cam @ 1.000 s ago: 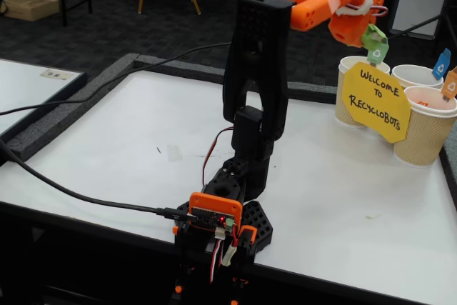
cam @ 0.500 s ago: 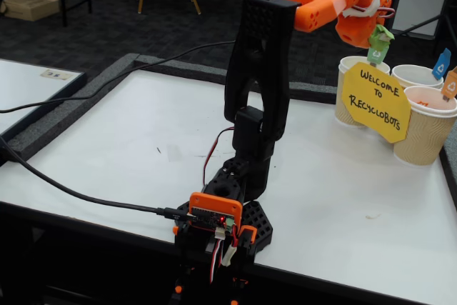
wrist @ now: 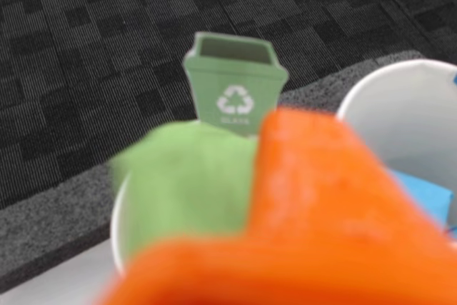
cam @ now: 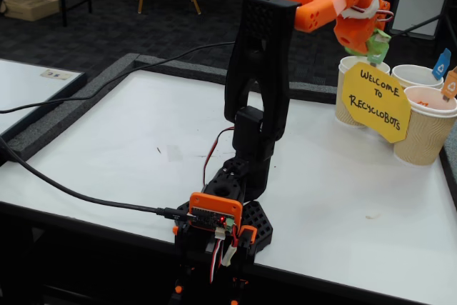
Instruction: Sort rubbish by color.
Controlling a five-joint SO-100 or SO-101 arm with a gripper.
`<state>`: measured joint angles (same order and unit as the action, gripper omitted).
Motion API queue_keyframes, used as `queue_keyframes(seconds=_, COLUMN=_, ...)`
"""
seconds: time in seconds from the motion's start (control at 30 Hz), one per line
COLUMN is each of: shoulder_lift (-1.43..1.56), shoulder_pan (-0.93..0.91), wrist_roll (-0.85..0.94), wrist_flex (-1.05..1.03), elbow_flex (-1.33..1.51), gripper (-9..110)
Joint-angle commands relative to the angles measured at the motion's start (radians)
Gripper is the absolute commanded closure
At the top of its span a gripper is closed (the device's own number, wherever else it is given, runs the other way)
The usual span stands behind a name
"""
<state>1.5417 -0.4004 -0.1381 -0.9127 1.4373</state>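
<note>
Green wad (wrist: 187,180) sits blurred just over the mouth of the cup (wrist: 120,237) with the green recycling flag (wrist: 234,91), right beside your orange claw (wrist: 314,198); you cannot tell whether the claw grips it. In the fixed view your claw (cam: 360,42) hangs above that leftmost cup (cam: 348,69), behind the yellow sign (cam: 375,101) on the counter (cam: 128,141).

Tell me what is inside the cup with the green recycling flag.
In the wrist view, a light green wad just above the cup hides much of its inside; the orange hand hides the rest.
</note>
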Motion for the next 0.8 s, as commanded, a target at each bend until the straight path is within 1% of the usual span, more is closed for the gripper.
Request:
queue_keyframes(seconds=0.0, shoulder_lift=0.064, shoulder_pan=-0.009, wrist_roll=0.012, wrist_flex=0.003, elbow_flex=-0.129, gripper=84)
queue_keyframes(seconds=0.2, shoulder_lift=0.084, shoulder_pan=-0.015, wrist_roll=0.012, wrist_flex=-0.002, elbow_flex=-0.129, gripper=84)
queue_keyframes(seconds=0.33, shoulder_lift=0.183, shoulder_pan=-0.006, wrist_roll=0.002, wrist_flex=-0.023, elbow_flex=-0.129, gripper=85)
queue_keyframes(seconds=0.43, shoulder_lift=0.305, shoulder_pan=0.044, wrist_roll=0.002, wrist_flex=-0.114, elbow_flex=-0.127, gripper=87)
queue_keyframes(seconds=0.53, shoulder_lift=0.423, shoulder_pan=0.138, wrist_roll=0.002, wrist_flex=-0.279, elbow_flex=-0.110, gripper=88)
queue_keyframes(seconds=0.63, shoulder_lift=0.565, shoulder_pan=0.222, wrist_roll=0.008, wrist_flex=-0.376, elbow_flex=0.000, gripper=89)
queue_keyframes(seconds=0.77, shoulder_lift=0.808, shoulder_pan=0.255, wrist_roll=0.011, wrist_flex=-0.350, elbow_flex=0.229, gripper=90)
